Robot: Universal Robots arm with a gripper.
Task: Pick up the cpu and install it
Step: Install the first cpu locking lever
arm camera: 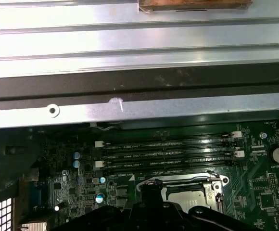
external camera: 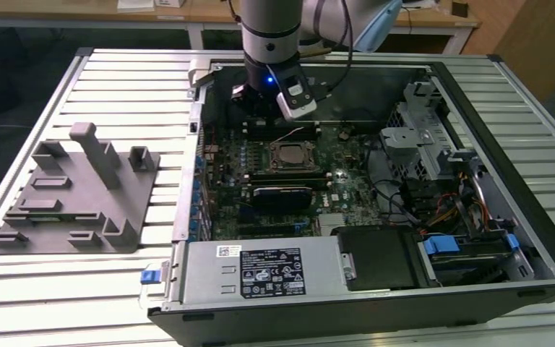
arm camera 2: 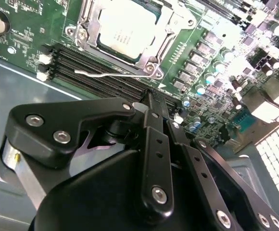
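A: Where does the cpu [arm camera 2: 121,30] lie?
B: Flat in the metal-framed socket [external camera: 288,155] of the green motherboard [external camera: 350,184]; its square, matte silver top shows in the second wrist view, beside black memory slots [arm camera 2: 101,70] and a bent wire lever [arm camera 2: 106,74].
A: And the gripper [arm camera 2: 151,103]?
B: Black, bolted links converge to a narrow tip; it appears clenched on nothing, above the slots.
A: Surroundings?
B: Open computer case [external camera: 509,238] on a ribbed metal surface [external camera: 84,289]; grey plastic fixture block [external camera: 75,191] at the exterior view's left.

Cpu [arm camera 2: 122,30] seated in mobo socket [arm camera 2: 151,67], black gripper [arm camera 2: 151,103] just above RAM slots [arm camera 2: 96,72], empty.
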